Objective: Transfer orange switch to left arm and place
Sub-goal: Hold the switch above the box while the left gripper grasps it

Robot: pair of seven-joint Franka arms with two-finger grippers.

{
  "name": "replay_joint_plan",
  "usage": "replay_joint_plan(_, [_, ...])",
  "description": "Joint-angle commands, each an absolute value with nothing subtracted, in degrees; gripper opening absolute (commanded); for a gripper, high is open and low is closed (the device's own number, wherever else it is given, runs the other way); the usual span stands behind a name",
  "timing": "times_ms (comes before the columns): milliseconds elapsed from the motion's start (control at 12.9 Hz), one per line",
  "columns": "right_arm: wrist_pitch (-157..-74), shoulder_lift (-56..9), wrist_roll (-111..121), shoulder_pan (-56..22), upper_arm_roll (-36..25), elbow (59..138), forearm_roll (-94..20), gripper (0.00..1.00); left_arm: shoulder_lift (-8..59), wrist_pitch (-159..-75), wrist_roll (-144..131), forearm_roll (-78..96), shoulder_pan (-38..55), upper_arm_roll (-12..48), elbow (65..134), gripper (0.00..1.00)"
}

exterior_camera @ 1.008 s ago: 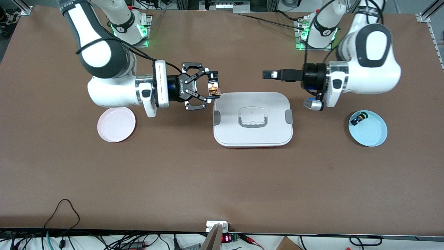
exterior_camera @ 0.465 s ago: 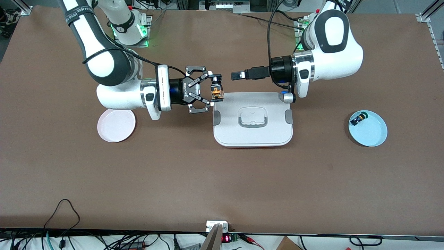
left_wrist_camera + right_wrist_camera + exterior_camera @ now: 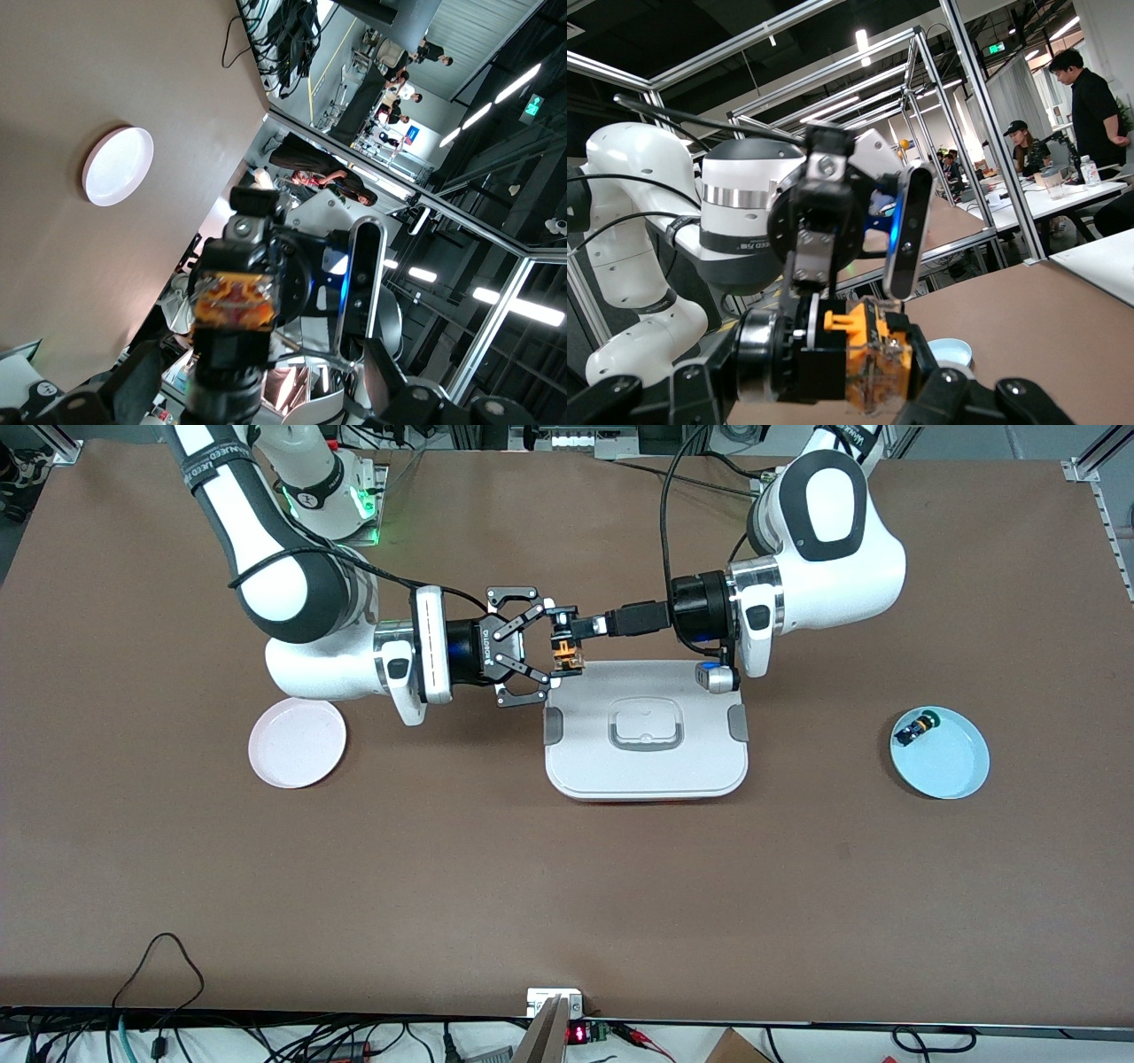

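Because the box (image 3: 646, 731) lies between the plates, the right gripper (image 3: 556, 646) clamps the orange switch (image 3: 563, 656) in the air over the box's edge toward the robots, where the left gripper (image 3: 580, 629), fingers spread around it, meets it for a handover.

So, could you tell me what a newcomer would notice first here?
The two arms meet over the edge of the white box nearest their bases: the right gripper is shut on the orange switch, and the left gripper, fingers open, is right against it. A pink plate and a blue plate flank the box.
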State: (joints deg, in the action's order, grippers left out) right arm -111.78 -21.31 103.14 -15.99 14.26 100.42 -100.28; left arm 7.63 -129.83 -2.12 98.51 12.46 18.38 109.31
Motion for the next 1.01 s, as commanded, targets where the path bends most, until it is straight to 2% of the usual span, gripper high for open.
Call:
replay_joint_plan(0, [-112.15, -20.65, 103.97, -16.52, 13.98, 101.42, -101.95, 0.23, 10.02, -132.27, -0.62, 100.37, 14.33, 18.28, 106.53, 0.96])
replay_joint_plan(233, [-112.32, -20.57, 103.97, -16.7, 13.97, 101.43, -102.13, 0.23, 10.46, -132.28, 0.43, 100.11, 14.33, 18.28, 106.61, 0.74])
replay_joint_plan(465, [-112.32, -20.57, 103.97, -16.61, 13.8, 101.43, -102.13, 0.23, 10.81, -132.28, 2.28, 100.11, 14.33, 18.28, 106.7, 0.41])
replay_joint_plan(620, [-112.32, -20.57, 103.97, -16.61, 13.8, 101.43, -102.04, 0.23, 10.72, -132.19, 2.37, 99.58, 14.33, 18.19, 106.7, 0.13])
replay_joint_plan(698, [-112.59, -20.57, 103.97, -16.61, 13.8, 101.43, -102.04, 0.23, 10.64, -132.19, 2.37, 99.49, 14.33, 18.19, 106.79, 0.02])
replay_joint_plan(853, [-113.29, -20.39, 103.97, -16.61, 13.8, 101.43, -102.04, 0.23, 10.28, -132.1, 2.81, 99.49, 14.15, 18.19, 107.14, 0.0])
replay_joint_plan(930, [-113.29, -20.22, 103.97, -16.61, 13.8, 101.43, -102.04, 0.32, 10.11, -132.01, 2.73, 99.49, 14.06, 18.19, 107.23, 0.0])
